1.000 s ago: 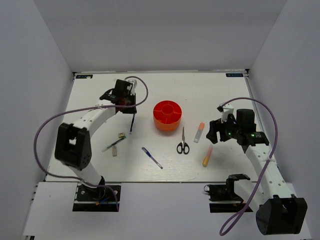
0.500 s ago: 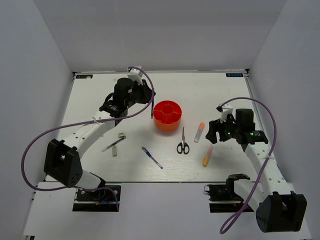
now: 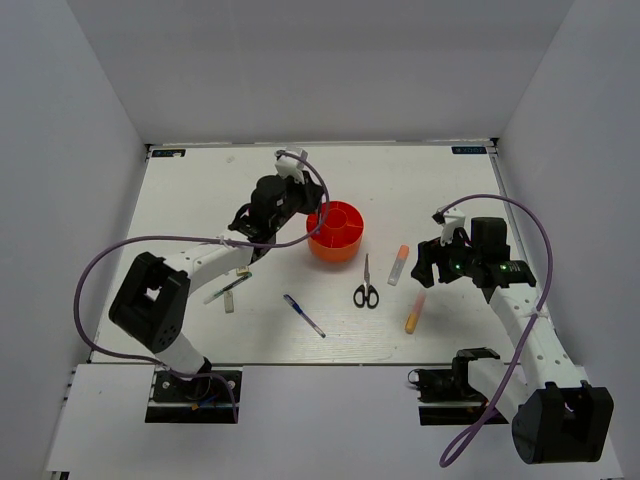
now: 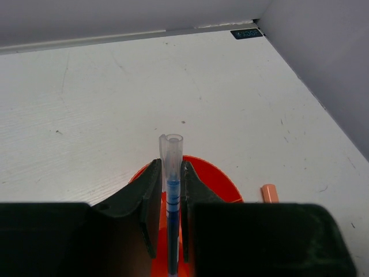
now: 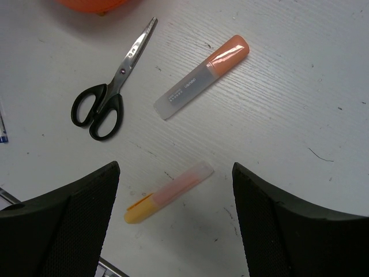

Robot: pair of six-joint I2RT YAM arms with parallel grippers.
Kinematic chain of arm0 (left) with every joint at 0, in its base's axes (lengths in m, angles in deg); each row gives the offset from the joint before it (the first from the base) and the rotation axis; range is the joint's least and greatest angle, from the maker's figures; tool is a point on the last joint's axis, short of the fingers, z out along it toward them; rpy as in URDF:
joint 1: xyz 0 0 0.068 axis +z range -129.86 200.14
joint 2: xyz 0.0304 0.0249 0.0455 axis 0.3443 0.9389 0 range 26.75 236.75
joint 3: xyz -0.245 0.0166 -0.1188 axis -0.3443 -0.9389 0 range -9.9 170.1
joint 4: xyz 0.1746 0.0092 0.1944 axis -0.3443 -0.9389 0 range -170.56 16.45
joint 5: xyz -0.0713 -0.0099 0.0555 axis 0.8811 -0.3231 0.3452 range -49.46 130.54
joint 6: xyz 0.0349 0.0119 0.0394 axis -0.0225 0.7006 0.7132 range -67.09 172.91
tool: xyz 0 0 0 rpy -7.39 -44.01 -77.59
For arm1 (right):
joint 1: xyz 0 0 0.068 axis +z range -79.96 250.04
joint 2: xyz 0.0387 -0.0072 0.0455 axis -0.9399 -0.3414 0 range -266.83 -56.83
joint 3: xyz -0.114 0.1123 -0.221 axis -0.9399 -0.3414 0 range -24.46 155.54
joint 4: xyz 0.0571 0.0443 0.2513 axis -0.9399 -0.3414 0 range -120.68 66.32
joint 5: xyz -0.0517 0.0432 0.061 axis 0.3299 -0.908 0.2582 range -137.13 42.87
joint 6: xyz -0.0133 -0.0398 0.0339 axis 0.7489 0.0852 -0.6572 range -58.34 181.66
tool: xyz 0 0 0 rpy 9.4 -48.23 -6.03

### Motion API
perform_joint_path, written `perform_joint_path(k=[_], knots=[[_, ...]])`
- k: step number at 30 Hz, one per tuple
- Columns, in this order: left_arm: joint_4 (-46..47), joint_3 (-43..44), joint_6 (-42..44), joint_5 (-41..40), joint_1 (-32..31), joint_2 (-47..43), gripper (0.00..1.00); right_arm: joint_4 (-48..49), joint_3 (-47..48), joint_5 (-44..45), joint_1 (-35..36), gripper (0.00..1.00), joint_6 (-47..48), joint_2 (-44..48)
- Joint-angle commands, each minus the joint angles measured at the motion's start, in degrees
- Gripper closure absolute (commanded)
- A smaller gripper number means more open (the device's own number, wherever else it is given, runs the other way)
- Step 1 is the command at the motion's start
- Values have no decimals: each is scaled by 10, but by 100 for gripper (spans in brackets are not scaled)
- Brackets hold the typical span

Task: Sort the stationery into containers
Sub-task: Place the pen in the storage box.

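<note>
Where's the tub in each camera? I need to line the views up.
Top external: the tub is at mid-frame, just above the centre.
Left wrist: the tub is at lower centre, an orange rim behind the left tool, which grips a pen.
Right wrist: the tub is only an orange sliver at the top left edge.
Shared landmark: the marker, whose orange cap shows right of the tub in all three views.

The white counter [image 5: 300, 81] looks matt and finely grained, the small black-handled scissors [image 5: 117, 78] have shiny metal blades, the round red-orange tub [image 3: 335, 250] is smooth glossy plastic, and the slim blue pen [image 4: 172, 190] has a clear plastic barrel.
</note>
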Motion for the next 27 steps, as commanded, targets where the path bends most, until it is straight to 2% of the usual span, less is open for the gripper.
perform_joint_path(k=[1, 16, 19, 21, 23, 24, 26, 27], knots=[[79, -12, 13, -35, -10, 4, 100, 3, 11, -10, 0, 19, -1, -1], [168, -113, 7, -86, -27, 5, 100, 3, 10, -15, -1, 19, -2, 2], [171, -130, 9, -93, -32, -2, 88, 1, 9, -17, -3, 19, -3, 2], [171, -136, 10, -96, -35, -9, 67, 0, 10, -17, -1, 19, -2, 1], [163, -135, 12, -96, -37, -15, 59, 2, 10, -18, -3, 19, -2, 1], [160, -135, 12, -95, -37, -17, 50, 2, 10, -17, -4, 19, -3, 1], [152, -129, 13, -96, -37, -27, 49, -1, 9, -17, -3, 19, -1, 2], [139, -128, 14, -97, -37, -30, 44, 1, 10, -17, -1, 19, -1, 1]])
